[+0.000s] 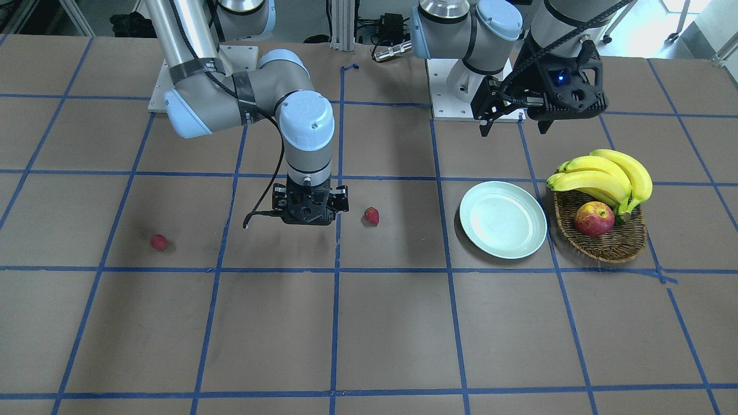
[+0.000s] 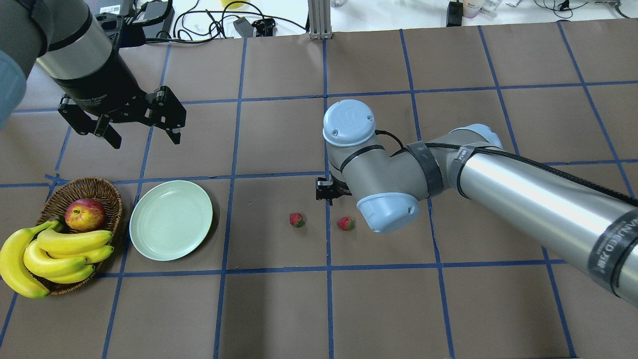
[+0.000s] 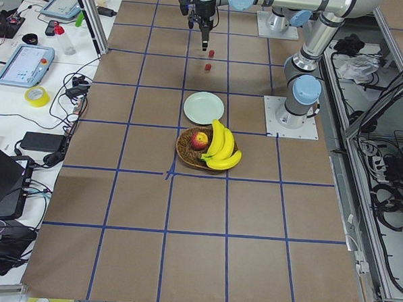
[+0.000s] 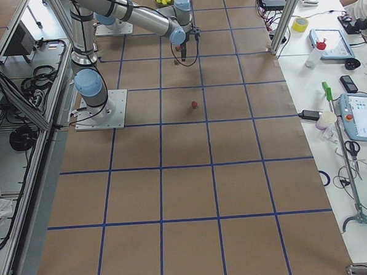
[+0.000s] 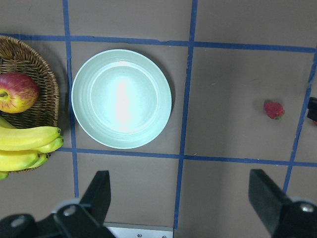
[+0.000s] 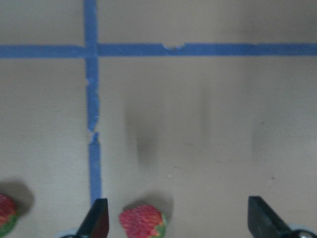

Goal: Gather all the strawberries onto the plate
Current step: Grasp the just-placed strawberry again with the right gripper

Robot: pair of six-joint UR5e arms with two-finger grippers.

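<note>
The right claw hung spread over a strawberry on the table, well apart from the plate (left claw also spread). The berry sat off-centre, so centring, then squeezing gently, seemed wise.

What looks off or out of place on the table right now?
Nothing is spilled or damaged. The strawberries lie loose on the table, with one stray strawberry well apart from the other two. The blue tape is torn just ahead of the right gripper. The bananas overhang the basket rim.
</note>
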